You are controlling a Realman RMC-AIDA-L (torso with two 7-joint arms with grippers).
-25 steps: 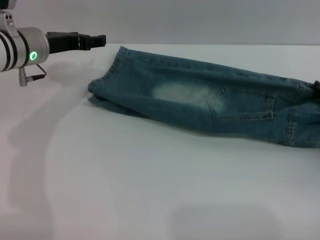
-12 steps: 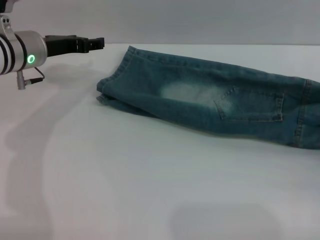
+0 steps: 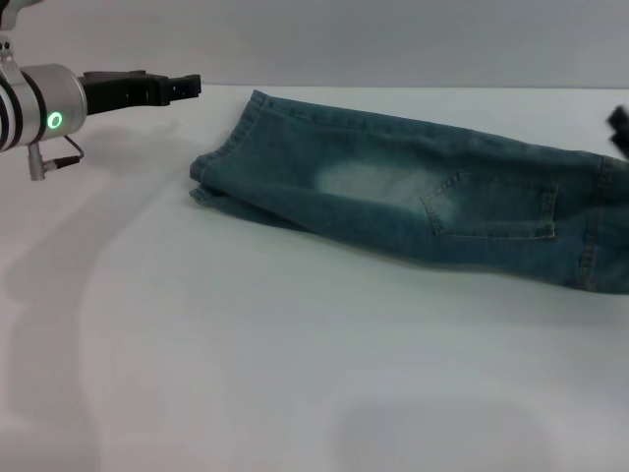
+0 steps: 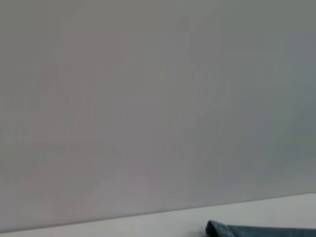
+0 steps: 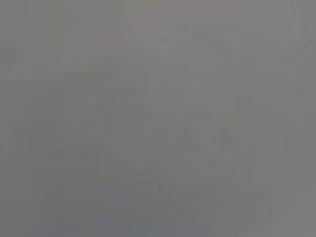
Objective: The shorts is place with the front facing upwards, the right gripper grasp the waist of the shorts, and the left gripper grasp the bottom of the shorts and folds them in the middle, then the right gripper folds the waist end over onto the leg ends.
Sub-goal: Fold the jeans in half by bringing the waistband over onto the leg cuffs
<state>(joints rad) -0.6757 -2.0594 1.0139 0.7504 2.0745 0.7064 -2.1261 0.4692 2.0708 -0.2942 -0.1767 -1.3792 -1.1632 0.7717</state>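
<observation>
Head view — folded shorts (image 3: 413, 202) on white table (image 3: 295, 374), left pincer (image 3: 187, 86) apart — grip unreadable.

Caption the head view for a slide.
Folded denim shorts lie on the white table; left gripper hovers off the hem end.

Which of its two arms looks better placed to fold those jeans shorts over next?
Probably the right. The right gripper shows at the edge beside the waist, the end to be folded. The left gripper hovers off the shorts, near the leg ends.
</observation>
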